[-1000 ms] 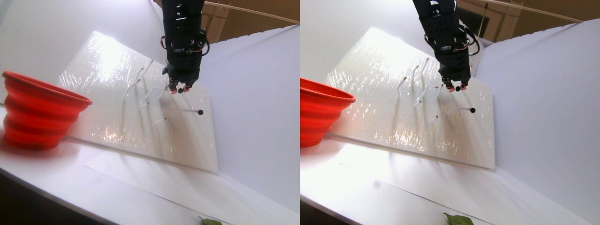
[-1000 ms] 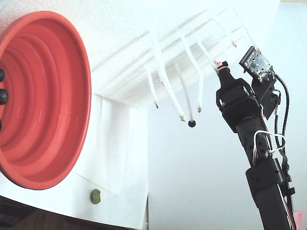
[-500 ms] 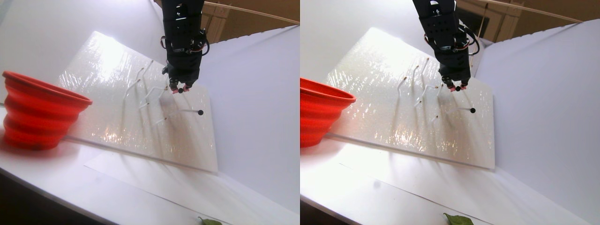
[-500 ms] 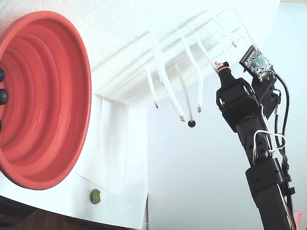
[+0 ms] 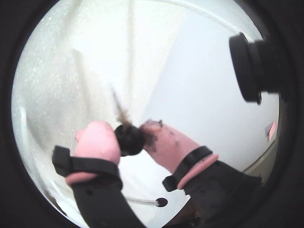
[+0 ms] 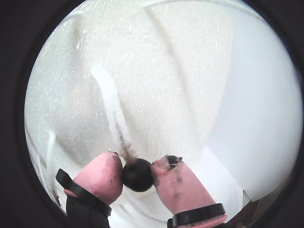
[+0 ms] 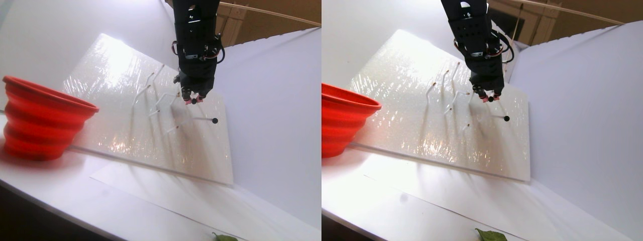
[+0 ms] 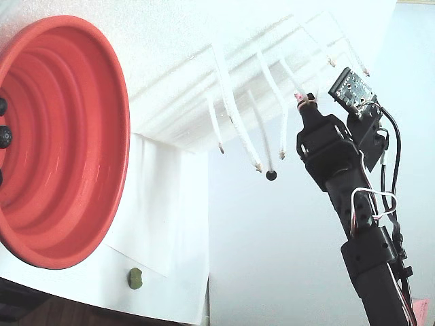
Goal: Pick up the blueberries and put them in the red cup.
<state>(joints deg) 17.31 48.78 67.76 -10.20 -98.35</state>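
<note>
No writing or label can be read anywhere. In the fixed view the red cup (image 8: 64, 139) fills the far left, its left side cut off by the frame, with blueberries in the cup (image 8: 5, 136) showing at that cut edge, only partly seen. Below it a small green lump (image 8: 136, 278) sits on the white bench (image 8: 285, 258). Moving right, white stems (image 8: 234, 122) stick out from the glittery white board (image 7: 150, 130), and one lone blueberry (image 8: 271, 175) hangs at a stem tip. Further right, the gripper (image 6: 137, 175) comes in: its pink fingers (image 6: 102, 176) are nearly closed, pinching a dark held blueberry (image 6: 137, 174) between them, right at a stem's end. In the stereo pair view this berry is tiny and hard to make out.
</note>
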